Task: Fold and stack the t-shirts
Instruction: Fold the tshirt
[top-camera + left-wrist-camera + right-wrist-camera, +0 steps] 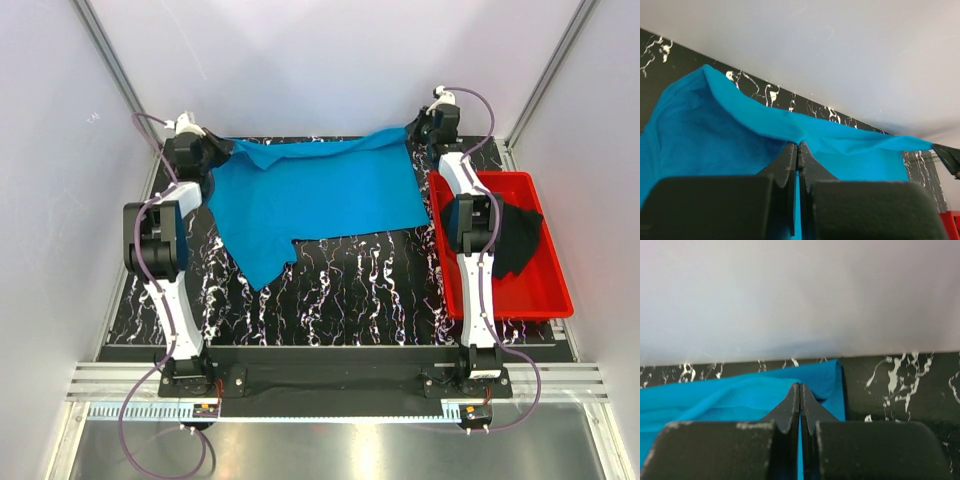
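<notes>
Plain white walls (330, 60) enclose a black, white-veined tabletop (350, 290) with aluminium rails (560, 380) along its near edge.

Top view: bright, even light from overhead — the white walls (330, 60) nearly wash out, shadows are faint, and the steel ledge (330, 450) carries a soft sheen. Left wrist view: the left gripper (799, 150) sits dark and blurred up close — the blue shirt (705, 130) slightly soft
</notes>
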